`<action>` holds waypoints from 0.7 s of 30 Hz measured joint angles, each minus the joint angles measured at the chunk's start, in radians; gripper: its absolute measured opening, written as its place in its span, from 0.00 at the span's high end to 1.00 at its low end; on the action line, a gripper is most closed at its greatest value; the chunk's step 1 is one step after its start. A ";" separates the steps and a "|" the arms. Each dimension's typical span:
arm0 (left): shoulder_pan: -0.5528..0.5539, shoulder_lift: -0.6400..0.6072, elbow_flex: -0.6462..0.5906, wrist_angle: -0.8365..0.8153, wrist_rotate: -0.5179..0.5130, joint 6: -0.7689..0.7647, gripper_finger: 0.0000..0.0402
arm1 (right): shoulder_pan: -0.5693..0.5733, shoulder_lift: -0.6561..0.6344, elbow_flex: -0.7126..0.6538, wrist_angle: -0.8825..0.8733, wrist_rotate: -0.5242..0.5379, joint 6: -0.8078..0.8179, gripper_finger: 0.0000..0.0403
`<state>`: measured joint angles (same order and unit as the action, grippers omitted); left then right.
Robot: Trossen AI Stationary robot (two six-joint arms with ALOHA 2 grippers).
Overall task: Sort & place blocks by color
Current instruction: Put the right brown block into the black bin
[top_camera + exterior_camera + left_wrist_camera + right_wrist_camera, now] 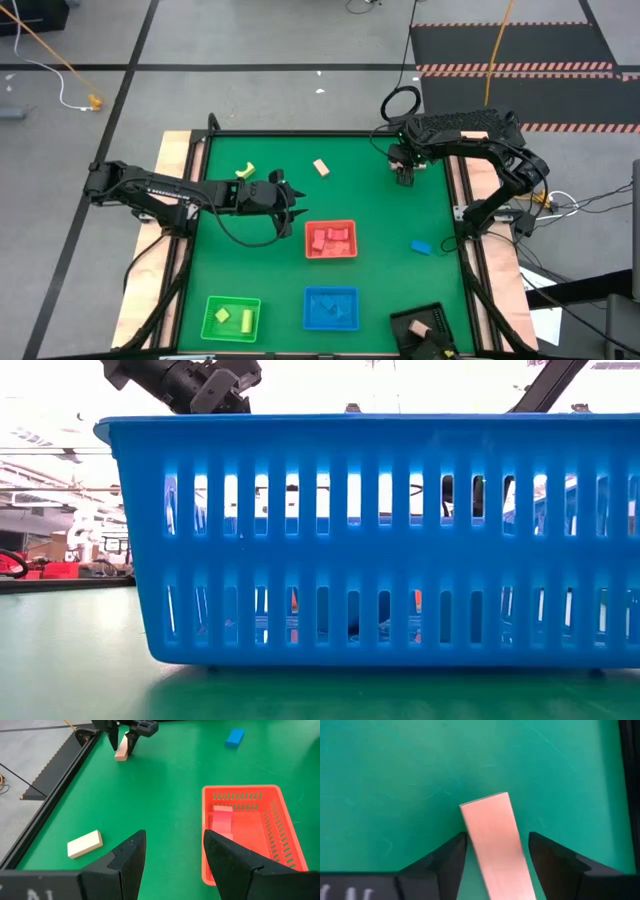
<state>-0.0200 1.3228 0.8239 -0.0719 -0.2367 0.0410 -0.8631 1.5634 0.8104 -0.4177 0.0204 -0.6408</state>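
Observation:
My right gripper is open at the far right of the green table, pointing down. Its fingers stand on either side of a tan bar that lies flat on the table; the bar also shows in the left wrist view. My left gripper is open and empty, just left of the red tray, which holds pink blocks. Loose on the table lie a tan bar, a yellow arch and a blue block. My right gripper has the tan bar between its open fingers, and the fingers lie across the bar. One fingertip is close against the bar's long side; I cannot tell whether it touches. The other fingertip stands apart from the bar.
Along the near edge stand a green tray with yellow blocks, a blue tray with blue blocks and a black tray with a tan block. The blue tray's wall fills the low view. The table's raised black border runs beside the right gripper.

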 joint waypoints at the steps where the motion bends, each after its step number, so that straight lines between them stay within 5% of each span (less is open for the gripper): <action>1: 0.000 0.000 0.000 -0.003 0.000 0.000 0.50 | 0.000 0.000 0.000 -0.004 0.000 0.000 0.51; 11: 0.000 0.000 0.000 -0.007 0.000 -0.015 0.50 | 0.001 -0.002 0.000 0.002 0.001 0.000 0.72; 21: 0.000 0.000 0.000 -0.006 0.001 -0.028 0.50 | 0.058 -0.160 -0.005 -0.068 0.004 0.134 0.73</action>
<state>-0.0200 1.3228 0.8242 -0.0777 -0.2359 0.0125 -0.8055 1.4032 0.8055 -0.4858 0.0246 -0.5067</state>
